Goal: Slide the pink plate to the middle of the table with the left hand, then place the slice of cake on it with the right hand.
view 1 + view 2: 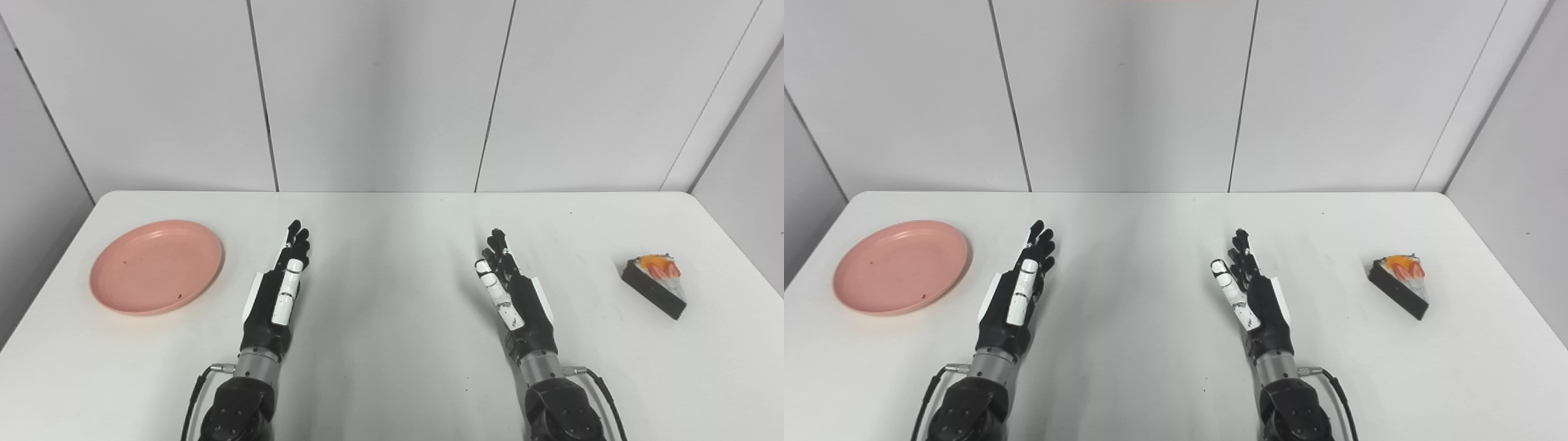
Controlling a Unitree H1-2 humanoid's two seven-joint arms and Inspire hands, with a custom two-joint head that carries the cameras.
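At the far left of the white table (392, 380) lay the pink plate (157, 266), bare and well apart from the middle. Just to its right the left hand (280, 293) was held edge-on, fingers straight and apart, gripping nothing. Right of centre the right hand (511, 294) matched it, empty and open. Near the right edge sat the slice of cake (655, 283), untouched.

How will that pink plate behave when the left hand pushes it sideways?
The pink plate looks shallow and rigid, so it should probably slide flat without tipping. The white table looks smooth, so it may glide easily. An off-centre push could spin it.
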